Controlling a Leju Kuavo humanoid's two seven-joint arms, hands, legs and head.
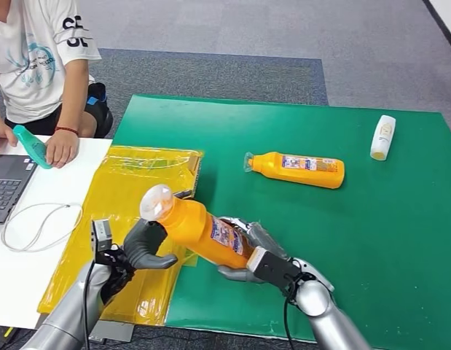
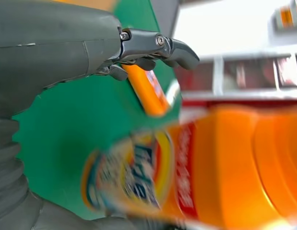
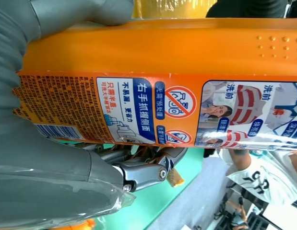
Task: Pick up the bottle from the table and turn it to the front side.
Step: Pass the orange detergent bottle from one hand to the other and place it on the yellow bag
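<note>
From the head view, the right robot hand grips the lower body of an orange plastic bottle with a printed label, lifted above the green mat on the desk. The left robot hand is open near its neck below the clear-wrapped cap. A second orange bottle lies flat farther back. In the right wrist view, the bottle's printed back label faces the camera.

The held bottle hangs over the mat's near left edge, between the left hand and right hand; a second bottle lies behind it; a small bottle lies far right; a laptop sits far left.
</note>
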